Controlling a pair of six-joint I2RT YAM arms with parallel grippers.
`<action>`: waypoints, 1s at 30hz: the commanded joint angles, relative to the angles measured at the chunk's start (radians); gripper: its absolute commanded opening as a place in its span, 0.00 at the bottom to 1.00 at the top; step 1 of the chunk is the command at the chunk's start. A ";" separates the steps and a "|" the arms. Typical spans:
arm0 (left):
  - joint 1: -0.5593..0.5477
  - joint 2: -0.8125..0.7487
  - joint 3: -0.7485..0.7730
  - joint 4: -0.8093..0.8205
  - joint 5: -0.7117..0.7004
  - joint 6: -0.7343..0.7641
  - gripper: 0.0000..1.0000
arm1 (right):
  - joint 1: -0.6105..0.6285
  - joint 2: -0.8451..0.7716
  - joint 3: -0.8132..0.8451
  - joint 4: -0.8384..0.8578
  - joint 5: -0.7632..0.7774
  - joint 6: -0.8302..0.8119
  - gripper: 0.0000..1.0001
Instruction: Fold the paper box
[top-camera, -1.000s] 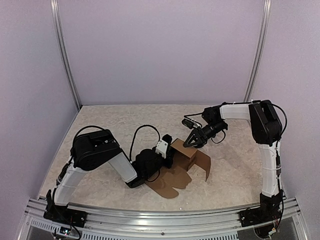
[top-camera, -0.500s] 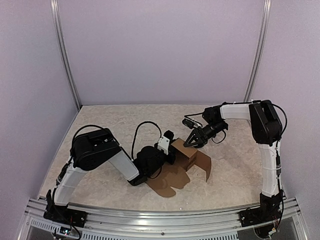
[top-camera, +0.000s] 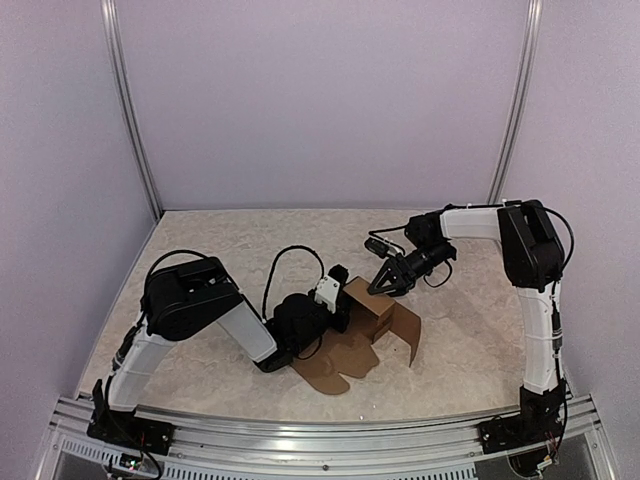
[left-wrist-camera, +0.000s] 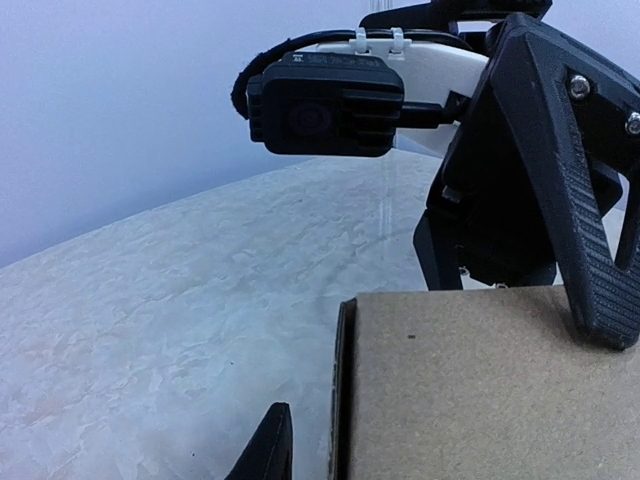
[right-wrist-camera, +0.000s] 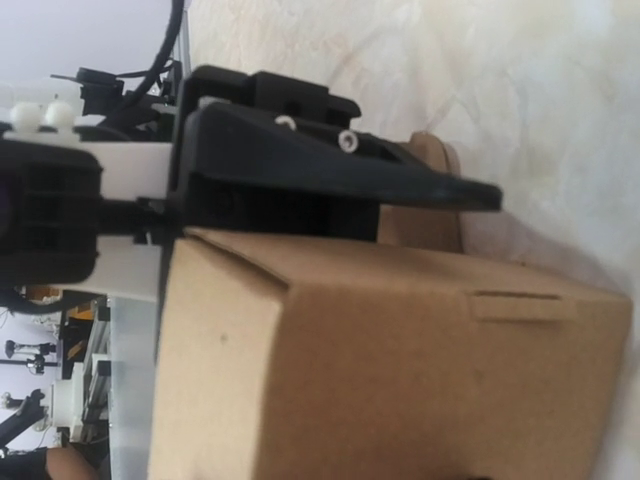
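The paper box (top-camera: 383, 312) stands partly folded mid-table, brown walls upright and flat rounded flaps spread toward the near edge. My left gripper (top-camera: 340, 292) lies low against its left side. In the left wrist view one fingertip (left-wrist-camera: 272, 448) sits a small gap left of the card wall (left-wrist-camera: 480, 390); the other finger is hidden behind it. My right gripper (top-camera: 385, 281) hangs open over the box's far top edge, and in the left wrist view its fingers (left-wrist-camera: 590, 230) straddle that edge. The right wrist view is filled by the box (right-wrist-camera: 400, 360).
The marbled table top (top-camera: 230, 250) is bordered by lilac walls with two upright metal posts (top-camera: 135, 120) at the back corners. An aluminium rail (top-camera: 320, 435) carrying both arm bases runs along the near edge.
The left wrist has nudged slightly up and right against the box. The right arm and the box have stayed put.
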 joint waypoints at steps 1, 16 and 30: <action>0.004 -0.005 -0.003 -0.023 0.021 0.008 0.24 | 0.008 0.039 0.020 -0.024 0.010 -0.016 0.61; -0.001 0.018 0.052 -0.064 -0.041 0.005 0.01 | 0.011 0.032 0.011 -0.025 -0.006 -0.017 0.61; -0.044 0.003 0.017 -0.028 -0.152 0.026 0.28 | -0.024 0.021 0.060 -0.061 0.016 -0.045 0.61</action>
